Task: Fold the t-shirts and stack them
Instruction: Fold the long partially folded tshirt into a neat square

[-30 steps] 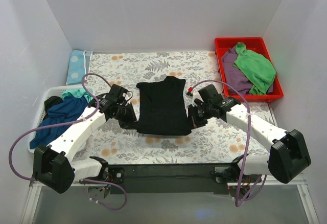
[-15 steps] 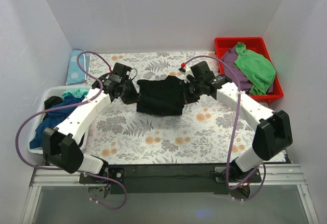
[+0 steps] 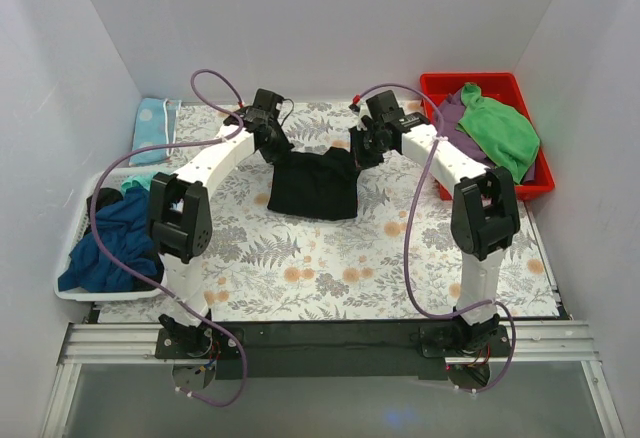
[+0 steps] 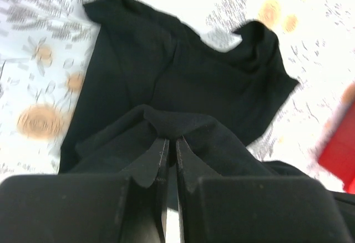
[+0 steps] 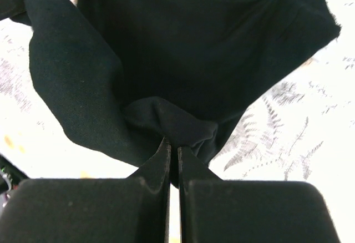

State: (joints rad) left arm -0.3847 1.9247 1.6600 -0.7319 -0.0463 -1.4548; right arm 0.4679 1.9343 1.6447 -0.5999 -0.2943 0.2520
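Observation:
The black t-shirt [image 3: 312,186] lies on the flowered table [image 3: 300,268], folded over itself into a short block at the far middle. My left gripper [image 3: 277,150] is shut on a pinch of its cloth at the far left corner; in the left wrist view the gripper [image 4: 172,141] holds a bunched fold of the shirt [image 4: 183,76]. My right gripper [image 3: 357,154] is shut on the far right corner; in the right wrist view the gripper [image 5: 173,146] pinches a fold of the shirt [image 5: 194,43]. No white label shows.
A white basket [image 3: 80,220] at the left holds a dark blue shirt [image 3: 110,243] and a teal one [image 3: 140,182]. A red bin [image 3: 480,88] at the back right holds purple and green cloth [image 3: 500,128]. A light blue dotted cloth [image 3: 152,128] lies at the back left.
Both grippers have carried the black shirt's near hem away from the arm bases to the far edge, folding the shirt in half. Both arms are now stretched out far.

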